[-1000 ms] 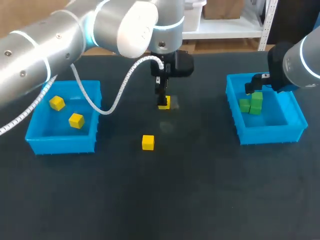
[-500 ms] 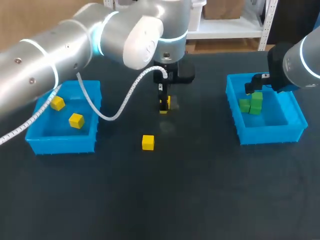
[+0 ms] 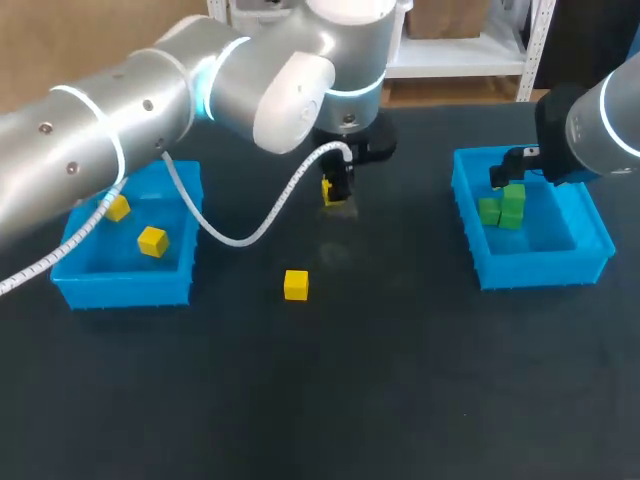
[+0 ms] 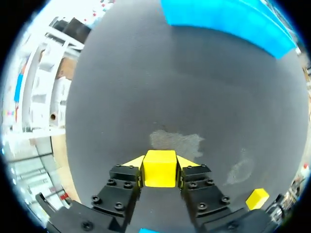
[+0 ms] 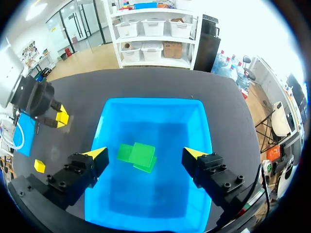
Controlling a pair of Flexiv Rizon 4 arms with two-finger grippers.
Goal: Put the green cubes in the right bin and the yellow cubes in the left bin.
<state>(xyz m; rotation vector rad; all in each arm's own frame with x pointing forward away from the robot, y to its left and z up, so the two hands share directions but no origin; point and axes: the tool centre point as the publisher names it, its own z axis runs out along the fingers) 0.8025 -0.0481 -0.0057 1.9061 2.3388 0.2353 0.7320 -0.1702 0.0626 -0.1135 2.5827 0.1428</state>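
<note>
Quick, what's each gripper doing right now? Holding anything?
Left gripper: closed on a yellow cube.
Right gripper: open, empty, above the green cubes in the right bin.

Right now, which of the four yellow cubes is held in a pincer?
The yellow cube clamped in the left pincer, over the middle of the table. Two other cubes lie in the left bin, and a loose cube sits on the table.

Gleaming silver-grey along the fat, rounded left arm (image 3: 130,110), ringed in pale blue at the joints, trailed by a white coiled cable (image 3: 238,240). Matt black on the left tool (image 4: 160,163), studded with round screws, tipped in yellow wedges. Same on the right tool (image 5: 146,154); silver over black up the right arm (image 3: 605,120).
</note>
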